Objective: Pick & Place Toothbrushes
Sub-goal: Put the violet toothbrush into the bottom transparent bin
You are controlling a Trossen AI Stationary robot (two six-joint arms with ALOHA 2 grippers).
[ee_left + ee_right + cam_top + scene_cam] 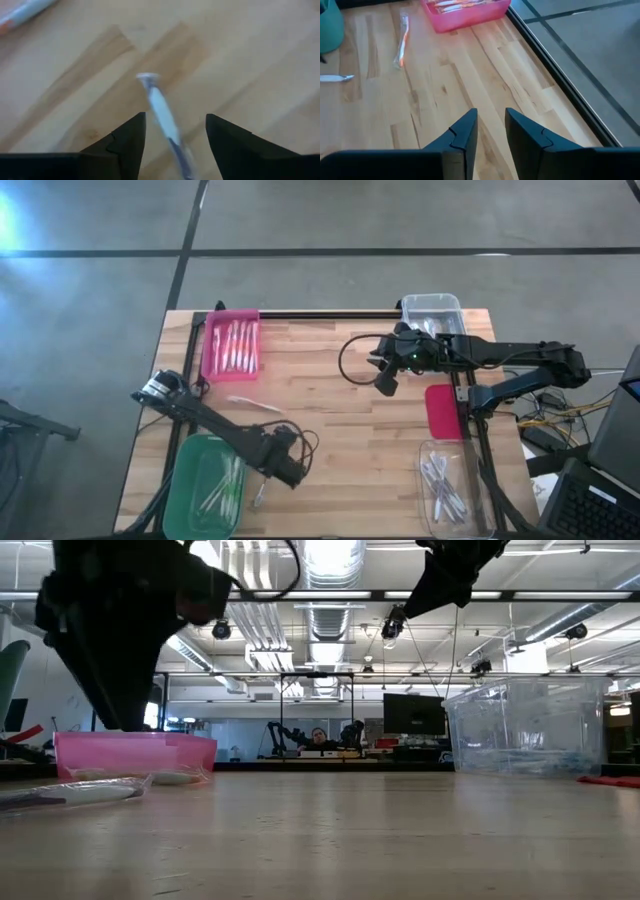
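Observation:
A pale toothbrush (162,112) lies flat on the wood near the green bin (208,485); in the high view this toothbrush (258,498) is just beside my left gripper (290,472). My left gripper (175,145) points down over it, open, a finger on either side and clear of it. A second toothbrush (255,404) lies loose in mid-table. More toothbrushes lie in the pink bin (232,345), the green bin and the near and far clear bins (450,490). My right gripper (385,380) hangs above the table's far right, slightly open and holding nothing (491,132).
A clear bin (432,310) with toothbrushes in it stands at the far right corner. A red lid (443,410) lies at the right edge. A black bar (330,314) runs along the far edge. Bare wood stretches across the table's middle (340,440).

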